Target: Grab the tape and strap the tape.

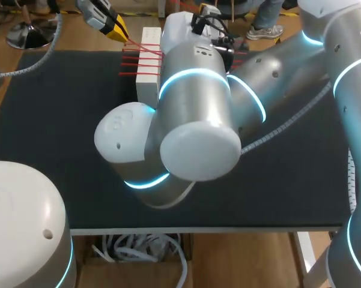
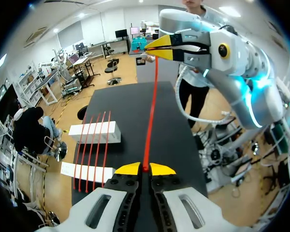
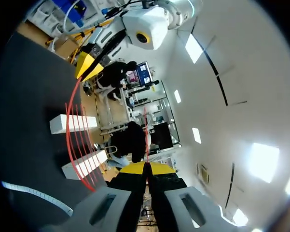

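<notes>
Tabletop (image 1: 60, 120): dark, and it carried two white blocks.
Left arm: it came in at the far left corner in the head view and hung over the far edge of the tabletop.
Left fingers (image 2: 129, 169): together, with the yellow tips clamped on the red tape (image 2: 152, 106).
Near block (image 2: 84, 172): it lay flat on the tabletop, beside and just ahead of the left fingers.
Far block (image 2: 94, 132): it lay flat and parallel to the near block, with a gap of bare tabletop between the two.
Tape: several parallel red strands crossed both blocks and bridged the gap between them. One more strand ran taut and straight from the left fingers up to the right fingers, well above the tabletop.
Right arm: it came in from the right and reached past the middle. In the head view its silver links covered much of the tabletop and part of the blocks.
Right fingers (image 3: 130, 169): together, with the yellow tips pinched on a thin strand of the tape.
</notes>
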Tool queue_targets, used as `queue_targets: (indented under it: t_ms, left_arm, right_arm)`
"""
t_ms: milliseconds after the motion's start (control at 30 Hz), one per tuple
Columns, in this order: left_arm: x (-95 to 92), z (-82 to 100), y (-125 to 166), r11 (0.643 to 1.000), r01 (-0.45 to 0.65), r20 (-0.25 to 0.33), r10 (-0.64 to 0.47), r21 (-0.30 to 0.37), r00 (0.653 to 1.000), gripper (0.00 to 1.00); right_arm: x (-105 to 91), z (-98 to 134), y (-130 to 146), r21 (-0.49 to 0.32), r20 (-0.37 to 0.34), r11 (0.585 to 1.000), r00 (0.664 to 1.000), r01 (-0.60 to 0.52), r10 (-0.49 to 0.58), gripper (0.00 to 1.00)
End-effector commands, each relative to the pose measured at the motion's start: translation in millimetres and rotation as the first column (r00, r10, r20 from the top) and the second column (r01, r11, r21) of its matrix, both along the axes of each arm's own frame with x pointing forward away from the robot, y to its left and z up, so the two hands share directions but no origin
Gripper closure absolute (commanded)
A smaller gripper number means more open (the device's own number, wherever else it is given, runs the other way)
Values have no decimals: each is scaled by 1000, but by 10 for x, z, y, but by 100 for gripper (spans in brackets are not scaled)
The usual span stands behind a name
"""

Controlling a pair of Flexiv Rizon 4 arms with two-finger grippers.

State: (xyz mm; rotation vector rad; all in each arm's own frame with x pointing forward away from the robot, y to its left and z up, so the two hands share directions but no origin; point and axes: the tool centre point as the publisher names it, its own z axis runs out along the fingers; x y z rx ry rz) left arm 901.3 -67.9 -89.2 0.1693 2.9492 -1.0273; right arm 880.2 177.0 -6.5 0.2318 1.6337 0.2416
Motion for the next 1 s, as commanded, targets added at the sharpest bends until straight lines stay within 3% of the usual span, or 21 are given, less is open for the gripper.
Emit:
queue_targets:
  t_ms: [33,367,667,800,1000]
  left_arm:
    - [4,8,-2,1000,1,-2,-1,4,1000,100]
    - [4,8,-2,1000,1,-2,-1,4,1000,100]
    - [4,8,-2,1000,1,-2,-1,4,1000,100]
    - [4,8,-2,1000,1,-2,-1,4,1000,100]
    - [4,8,-2,1000,1,-2,-1,4,1000,100]
  right_arm:
    - [-223,93,60,-71,-17,995,998,64,-66,100]
    - [-216,222,183,-334,-43,940,995,70,-89,100]
    - [-148,262,238,-496,-42,866,995,58,-90,100]
    - [-115,295,283,-546,-34,836,996,47,-78,100]
    - [-96,352,338,-556,-10,829,997,54,-72,100]
